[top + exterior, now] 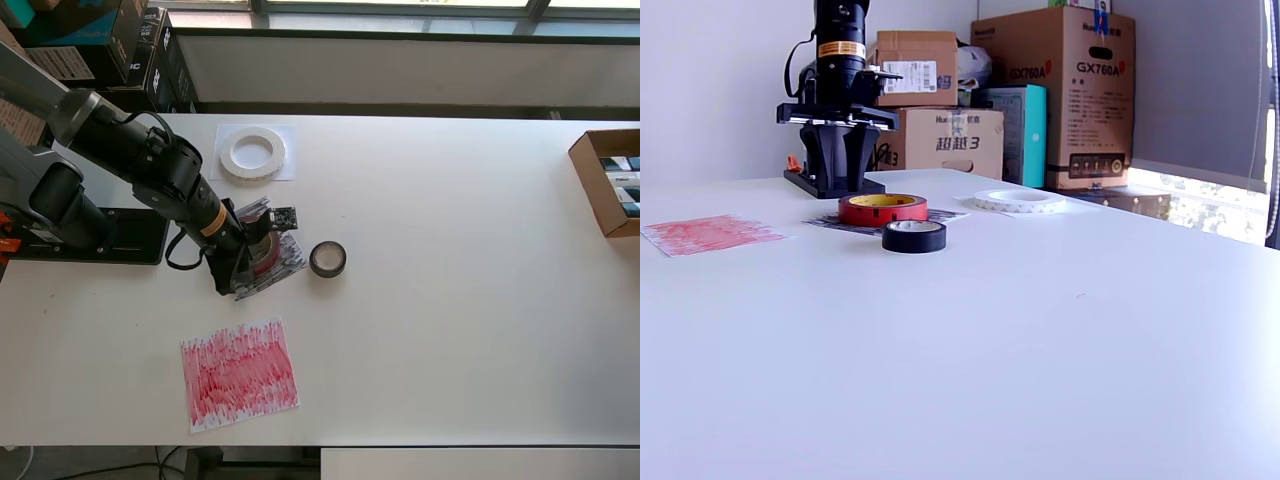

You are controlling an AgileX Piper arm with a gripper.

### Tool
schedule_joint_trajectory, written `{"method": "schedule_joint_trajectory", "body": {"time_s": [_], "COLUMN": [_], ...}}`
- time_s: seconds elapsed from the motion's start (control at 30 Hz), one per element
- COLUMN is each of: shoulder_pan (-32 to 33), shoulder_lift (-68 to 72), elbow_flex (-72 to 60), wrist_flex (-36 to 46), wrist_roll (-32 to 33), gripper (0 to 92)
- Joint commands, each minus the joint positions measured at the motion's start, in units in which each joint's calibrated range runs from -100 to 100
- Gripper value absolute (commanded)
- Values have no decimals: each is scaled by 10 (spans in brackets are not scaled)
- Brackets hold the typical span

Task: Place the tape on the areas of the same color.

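Resting flat on a white tabletop (450,300) are three rolls of tape and three roughly square paper sheets. The landmark here is the paper sheet scribbled with black lines (285,262), near the middle of the table in the overhead view. A red roll of tape with a yellow inner core (882,208) lies on this black-scribbled sheet, so the colours do not match. The black robot arm's gripper (252,250) hangs directly over that red roll in the overhead view; in the exterior view its wide black body sits above and behind the roll, apparently clear of it. Whether the pincer's jaws are apart or together cannot be told from either view.

Just beside the black-scribbled sheet, on the overhead view's right, a small black roll of tape (327,258) sits on the bare table. Above the sheet in the overhead view, a large white ring of tape (252,153) lies on a plain white paper sheet (285,135). Below the black-scribbled sheet, well apart, a paper sheet scribbled with red lines (239,373) carries nothing. An open brown cardboard box (600,180) sits far off at the table's right edge.
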Motion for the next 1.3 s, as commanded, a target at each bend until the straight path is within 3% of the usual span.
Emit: {"method": "schedule_joint_trajectory", "body": {"time_s": [0.0,1.03,1.13,1.27], "shoulder_pan": [4,-26,-27,-27], "shoulder_lift": [-3,45,45,42], "elbow_flex": [12,22,22,22], "wrist_flex": [-4,-26,-26,-26], "wrist_roll": [-3,1,2,4], "gripper": [441,434,356,108]}}
